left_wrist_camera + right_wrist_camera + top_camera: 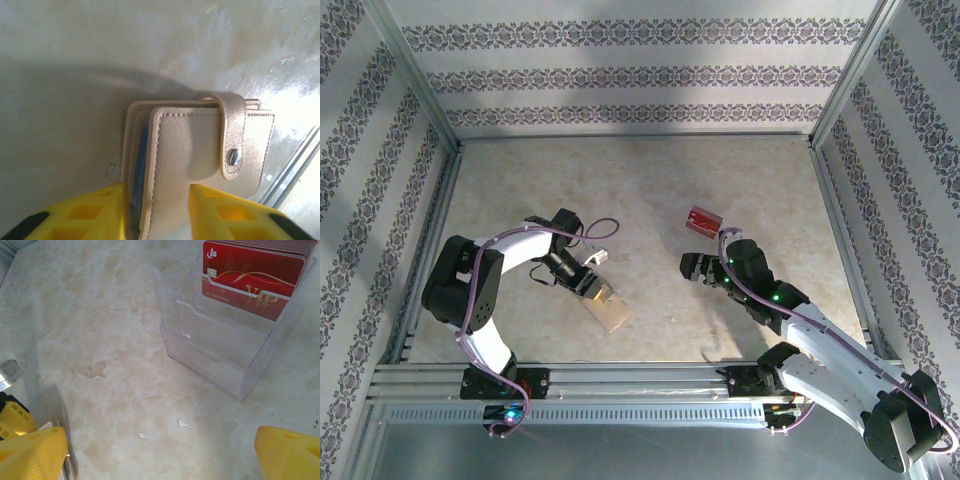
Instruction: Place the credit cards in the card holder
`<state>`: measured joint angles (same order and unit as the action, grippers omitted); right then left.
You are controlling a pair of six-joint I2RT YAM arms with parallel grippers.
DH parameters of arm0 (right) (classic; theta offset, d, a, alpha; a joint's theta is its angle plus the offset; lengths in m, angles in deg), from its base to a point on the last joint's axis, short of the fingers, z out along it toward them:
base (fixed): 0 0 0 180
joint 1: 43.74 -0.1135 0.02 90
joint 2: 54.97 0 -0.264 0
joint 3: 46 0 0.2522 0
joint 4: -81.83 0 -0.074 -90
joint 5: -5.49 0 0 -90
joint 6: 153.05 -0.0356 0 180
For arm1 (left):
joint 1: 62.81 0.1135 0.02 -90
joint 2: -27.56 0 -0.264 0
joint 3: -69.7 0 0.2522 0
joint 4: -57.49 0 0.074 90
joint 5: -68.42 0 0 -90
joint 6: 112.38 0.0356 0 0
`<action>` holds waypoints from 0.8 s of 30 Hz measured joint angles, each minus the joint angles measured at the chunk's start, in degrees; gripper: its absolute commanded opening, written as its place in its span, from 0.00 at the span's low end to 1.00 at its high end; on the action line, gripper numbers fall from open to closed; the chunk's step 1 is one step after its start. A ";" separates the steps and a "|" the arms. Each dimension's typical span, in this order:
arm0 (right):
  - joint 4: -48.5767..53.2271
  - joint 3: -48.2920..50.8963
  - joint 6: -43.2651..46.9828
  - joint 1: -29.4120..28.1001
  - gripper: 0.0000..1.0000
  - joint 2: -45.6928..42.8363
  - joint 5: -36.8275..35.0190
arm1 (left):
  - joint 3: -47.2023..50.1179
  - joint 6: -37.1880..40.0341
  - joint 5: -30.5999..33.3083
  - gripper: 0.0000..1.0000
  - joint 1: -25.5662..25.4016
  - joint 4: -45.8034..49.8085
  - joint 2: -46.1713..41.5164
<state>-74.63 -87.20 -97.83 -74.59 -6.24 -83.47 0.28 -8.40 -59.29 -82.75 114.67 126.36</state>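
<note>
The tan card holder (610, 308) lies flat near the table's front, its tab snapped shut and blue sleeves showing at its edge (200, 150). My left gripper (592, 283) is at its far end. In the left wrist view the left gripper (156, 187) has one yellow finger against the holder's left edge and the other over its cover. Whether it pinches the holder is unclear. A stack of red credit cards (703, 219) stands in a clear stand (252, 275). My right gripper (692, 266) hangs open and empty just short of the stand (160, 440).
The clear plastic stand (215, 340) has stepped tiers, and the cards fill its rear tier. A metal rail (620, 378) runs along the table's front edge close to the card holder. Patterned walls enclose the table on three sides.
</note>
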 measured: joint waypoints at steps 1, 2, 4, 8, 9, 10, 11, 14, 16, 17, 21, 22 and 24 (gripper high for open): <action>-0.02 0.00 0.00 0.00 0.96 0.00 0.11 | 0.00 -0.07 -0.02 0.26 -0.02 0.02 0.48; -0.20 0.04 0.00 0.00 0.96 0.00 0.13 | 0.00 -0.26 -0.04 0.24 -0.09 0.00 0.92; -0.61 0.24 0.02 0.00 0.95 0.09 0.15 | 0.00 -0.57 -0.07 0.22 -0.31 -0.07 1.31; -0.87 0.44 -0.42 0.00 0.95 0.72 0.39 | -0.13 -0.83 -0.02 0.11 -0.37 -0.11 1.40; -1.20 0.63 -0.63 -0.02 0.95 0.76 0.42 | -0.20 -1.03 -0.02 0.06 -0.37 -0.13 1.46; -1.64 0.90 -0.79 -0.02 0.95 0.81 0.48 | -0.26 -1.11 0.00 0.00 -0.37 -0.15 1.57; -2.08 1.16 -0.85 -0.04 0.95 0.87 0.57 | -0.35 -1.14 0.00 0.00 -0.39 -0.17 1.68; -2.80 1.57 -1.05 -0.13 0.94 1.40 0.70 | -0.83 -1.38 0.24 0.00 -0.72 -0.09 1.86; -3.43 1.73 -1.03 -0.68 0.94 1.77 0.96 | -1.40 -1.38 0.48 0.00 -0.96 0.07 1.86; -3.93 1.84 -1.01 -1.22 0.93 1.97 1.05 | -1.68 -1.36 0.66 0.00 -1.03 0.11 1.84; -7.02 2.27 -0.02 -4.63 0.92 4.15 1.51 | -4.11 -0.37 2.45 0.00 -1.11 1.18 0.76; -7.65 2.25 0.57 -5.60 0.93 5.18 1.66 | -5.09 0.15 3.32 0.00 -1.11 1.42 0.13; -9.51 2.25 1.79 -7.28 0.93 7.43 2.71 | -6.82 1.25 4.90 0.00 -1.11 1.66 -1.66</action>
<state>-84.14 -84.95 -96.04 -81.86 1.19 -80.76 -6.54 -7.16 -54.40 -83.87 116.33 124.70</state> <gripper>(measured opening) 0.927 0.049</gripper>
